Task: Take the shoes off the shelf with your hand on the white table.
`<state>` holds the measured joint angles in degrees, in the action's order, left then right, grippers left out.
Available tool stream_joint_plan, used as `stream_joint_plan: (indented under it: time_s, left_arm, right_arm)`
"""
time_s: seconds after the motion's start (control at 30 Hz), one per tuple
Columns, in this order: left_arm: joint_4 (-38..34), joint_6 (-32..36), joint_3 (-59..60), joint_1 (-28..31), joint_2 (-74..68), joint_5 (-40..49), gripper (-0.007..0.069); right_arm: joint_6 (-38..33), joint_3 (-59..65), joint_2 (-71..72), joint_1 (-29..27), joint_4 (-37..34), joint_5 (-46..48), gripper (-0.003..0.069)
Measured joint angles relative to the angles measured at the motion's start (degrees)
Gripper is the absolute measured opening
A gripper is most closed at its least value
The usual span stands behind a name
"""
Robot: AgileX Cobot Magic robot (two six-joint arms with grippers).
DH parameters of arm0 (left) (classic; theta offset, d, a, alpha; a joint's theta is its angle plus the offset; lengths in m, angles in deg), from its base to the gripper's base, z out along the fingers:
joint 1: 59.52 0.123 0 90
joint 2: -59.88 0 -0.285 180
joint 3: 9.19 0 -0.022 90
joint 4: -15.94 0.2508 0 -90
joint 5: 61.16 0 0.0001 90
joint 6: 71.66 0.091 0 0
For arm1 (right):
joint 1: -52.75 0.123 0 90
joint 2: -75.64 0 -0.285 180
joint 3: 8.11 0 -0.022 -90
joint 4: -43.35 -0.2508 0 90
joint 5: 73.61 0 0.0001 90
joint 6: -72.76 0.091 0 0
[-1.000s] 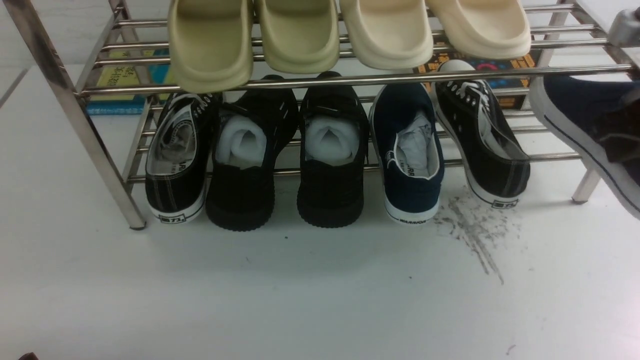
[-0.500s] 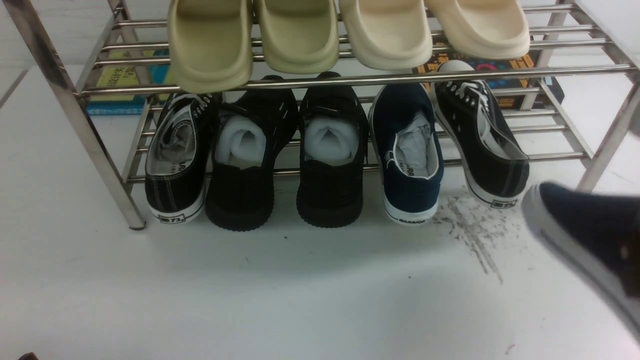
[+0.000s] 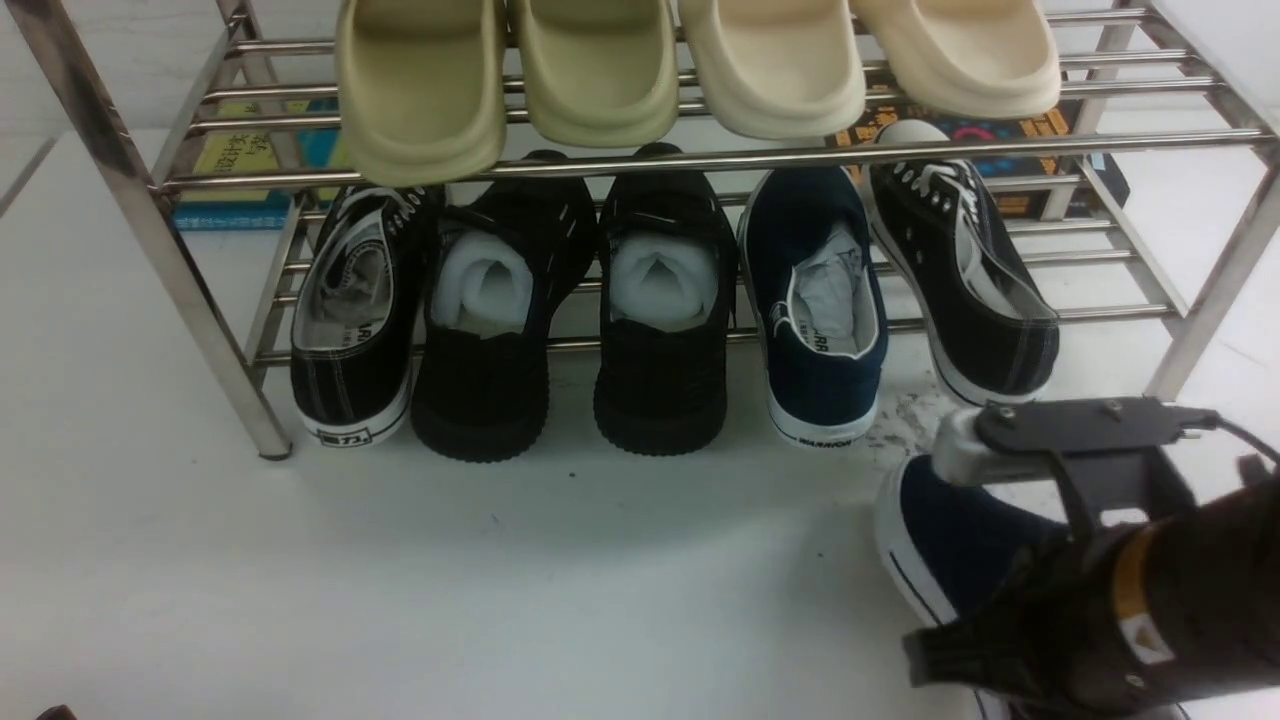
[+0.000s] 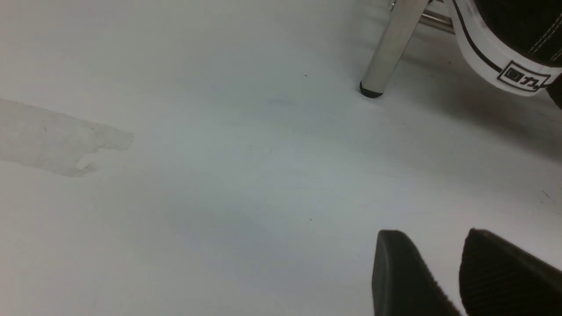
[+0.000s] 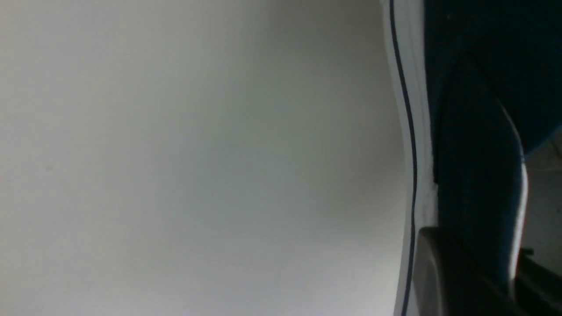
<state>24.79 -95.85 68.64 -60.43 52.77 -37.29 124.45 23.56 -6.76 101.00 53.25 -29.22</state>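
Right gripper [image 3: 1030, 610] jaws clamped on navy slip-on [image 3: 950, 530] sidewall, low at bench [image 3: 500, 600], clear of shelf [image 3: 150, 230]. Second navy slip-on [image 3: 822, 300] on lower tier. Left gripper [image 4: 437, 239] jaws slightly apart.

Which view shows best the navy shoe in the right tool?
The front view: the navy shoe shows one end and its white sole, partly behind the right tool. The right wrist view gives only a strip of its side; the left wrist view misses it.
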Motion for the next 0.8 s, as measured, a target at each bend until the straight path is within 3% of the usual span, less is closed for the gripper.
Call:
stream_joint_plan:
  time_s: [0.2, 0.47, 0.6, 0.8]
  left_arm:
    - [0.0, 0.0, 0.0, 0.0, 0.0, 0.0, 0.0239]
    - [0.0, 0.0, 0.0, 0.0, 0.0, 0.0, 0.0239]
    - [0.0, 0.0, 0.0, 0.0, 0.0, 0.0, 0.0239]
    - [0.0, 0.0, 0.0, 0.0, 0.0, 0.0, 0.0239]
  right_arm:
    - [6.1, 0.0, -8.1, 0.5, 0.8, -3.7, 0.0025]
    - [7.2, -0.1, -11.4, 0.9, -0.6, -9.1, 0.0057]
    - [7.3, -0.1, -11.4, 0.9, 0.0, -9.0, 0.0157]
    - [5.7, -1.5, -6.4, 0.5, 0.9, -2.9, 0.0392]
